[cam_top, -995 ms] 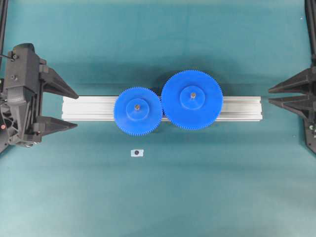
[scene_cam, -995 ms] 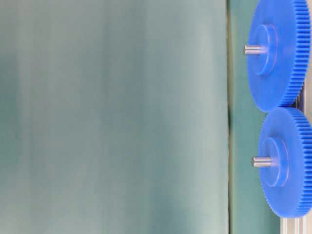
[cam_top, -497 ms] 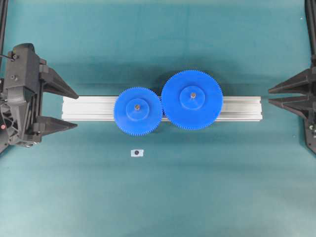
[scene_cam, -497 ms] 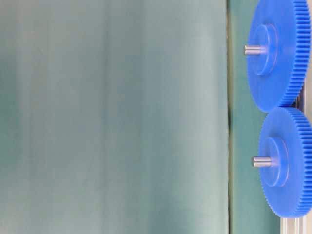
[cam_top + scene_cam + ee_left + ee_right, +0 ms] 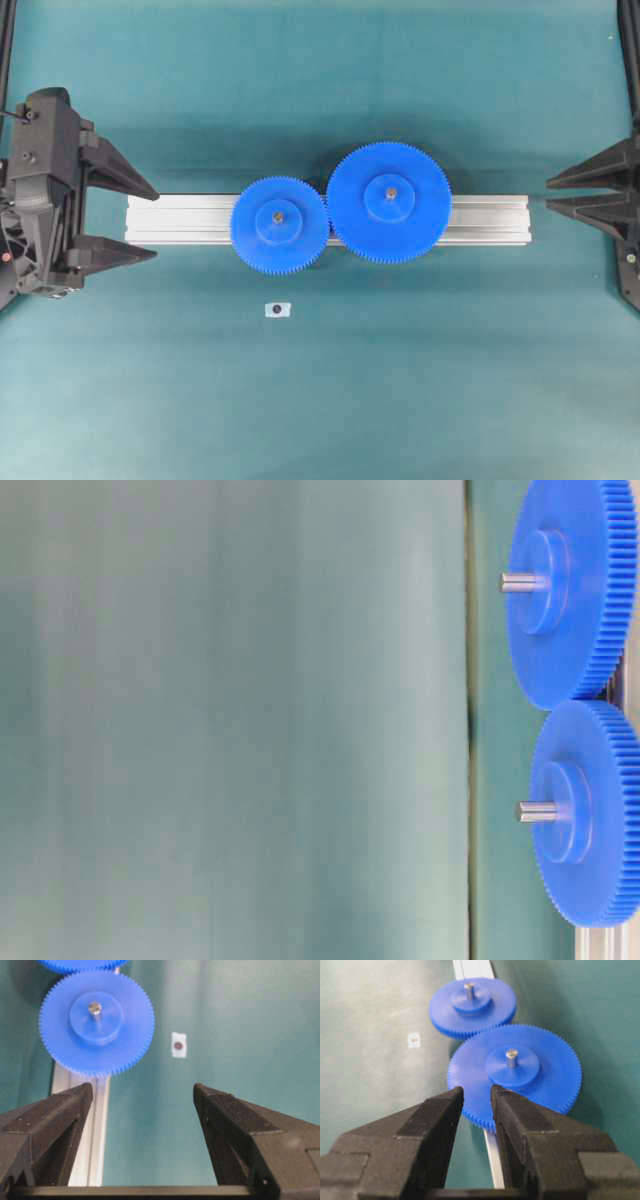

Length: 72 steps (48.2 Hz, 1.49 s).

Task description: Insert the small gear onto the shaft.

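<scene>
The small gear sits flat on the rail with the shaft poking up through its hub. Its teeth mesh with the larger gear. The left wrist view shows the small gear and the shaft ahead of my fingers. The right wrist view shows the small gear beyond the big one. My left gripper stands wide open at the rail's left end, holding nothing and well clear of the gear. My right gripper hovers off the rail's right end, its jaws nearly together with nothing between them.
The larger blue gear sits on its own pin to the right of the small one. Both rest on a silver aluminium rail lying across the teal mat. A tiny white tag with a dark dot lies in front of the small gear.
</scene>
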{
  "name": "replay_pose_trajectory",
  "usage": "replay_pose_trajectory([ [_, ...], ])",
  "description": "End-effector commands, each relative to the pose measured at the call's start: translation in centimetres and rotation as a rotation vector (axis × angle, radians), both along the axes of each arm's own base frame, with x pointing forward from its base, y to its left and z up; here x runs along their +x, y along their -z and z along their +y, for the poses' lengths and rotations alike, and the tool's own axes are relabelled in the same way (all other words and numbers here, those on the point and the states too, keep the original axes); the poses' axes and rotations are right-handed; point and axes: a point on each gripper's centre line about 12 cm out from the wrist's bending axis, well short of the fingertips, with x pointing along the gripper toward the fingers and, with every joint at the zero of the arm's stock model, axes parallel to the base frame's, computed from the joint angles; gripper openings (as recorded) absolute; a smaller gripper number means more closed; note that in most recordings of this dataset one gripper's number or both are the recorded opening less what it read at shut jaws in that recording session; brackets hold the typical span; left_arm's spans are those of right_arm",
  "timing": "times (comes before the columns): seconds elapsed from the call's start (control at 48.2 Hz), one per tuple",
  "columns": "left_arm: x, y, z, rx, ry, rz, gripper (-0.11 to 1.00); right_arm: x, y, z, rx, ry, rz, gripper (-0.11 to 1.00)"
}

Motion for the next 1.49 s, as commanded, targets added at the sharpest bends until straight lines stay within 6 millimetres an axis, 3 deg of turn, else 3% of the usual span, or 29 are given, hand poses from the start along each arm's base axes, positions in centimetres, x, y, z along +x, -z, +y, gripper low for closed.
replay_pose_trajectory([
  [0.0, 0.14, -0.60, -0.07, 0.000, 0.003, -0.021, 0.82, 0.16, -0.37, -0.05, 0.004, 0.004, -0.008, 0.41],
  [1.472, 0.39, -0.26, -0.42, 0.003, 0.019, -0.040, 0.82, 0.13, -0.09, -0.06, 0.005, 0.005, -0.004, 0.41],
])
